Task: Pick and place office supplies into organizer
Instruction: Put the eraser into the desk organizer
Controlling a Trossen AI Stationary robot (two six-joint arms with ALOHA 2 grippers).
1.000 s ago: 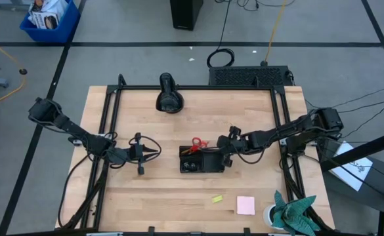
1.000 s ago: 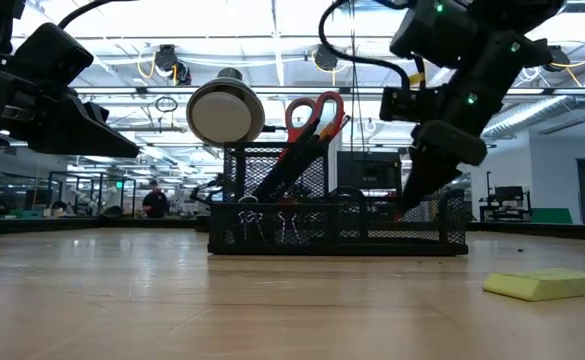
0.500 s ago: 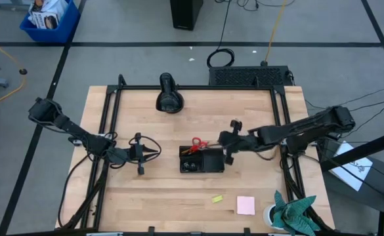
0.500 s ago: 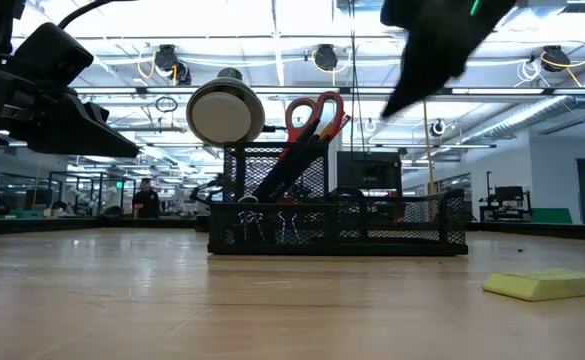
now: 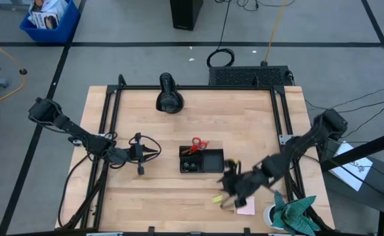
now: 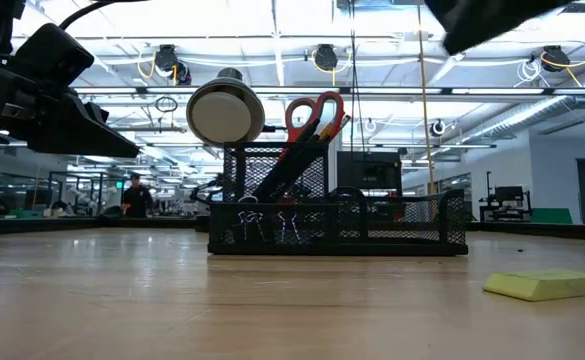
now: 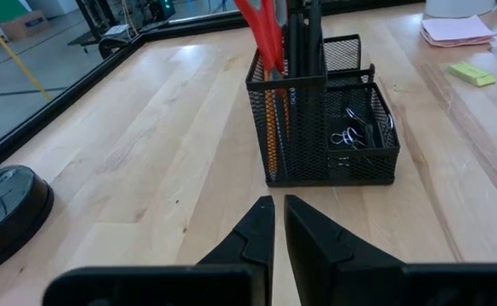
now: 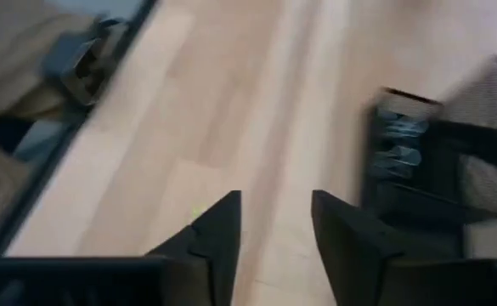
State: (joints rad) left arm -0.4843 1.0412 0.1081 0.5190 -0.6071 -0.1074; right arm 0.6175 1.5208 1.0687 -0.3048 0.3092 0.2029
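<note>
The black mesh organizer (image 5: 201, 160) stands mid-table on its base. Red-handled scissors (image 6: 312, 110), pens and pencils stand in its tall cup, and binder clips (image 7: 354, 136) lie in a low compartment. A yellow-green piece (image 5: 216, 198) and a pink sticky-note pad (image 5: 246, 205) lie flat near the front edge. My right gripper (image 5: 226, 195) hovers open above the table beside these two, blurred; its wrist view shows bare wood between the fingers (image 8: 273, 212). My left gripper (image 5: 156, 151) waits shut left of the organizer, pointing at it (image 7: 278, 217).
A black rounded device (image 5: 169, 95) lies at the table's far side. A teal-green potted plant sits at the near right corner. A black frame rail (image 5: 109, 131) borders the table. Bare wood lies between the organizer and the front edge.
My right gripper has risen out of the organizer's right end and swung quickly toward the table's near edge, ending over the yellow-green piece and the pink pad. In the low view it has left the organizer and gone up mostly out of the picture. Nothing else has moved.
</note>
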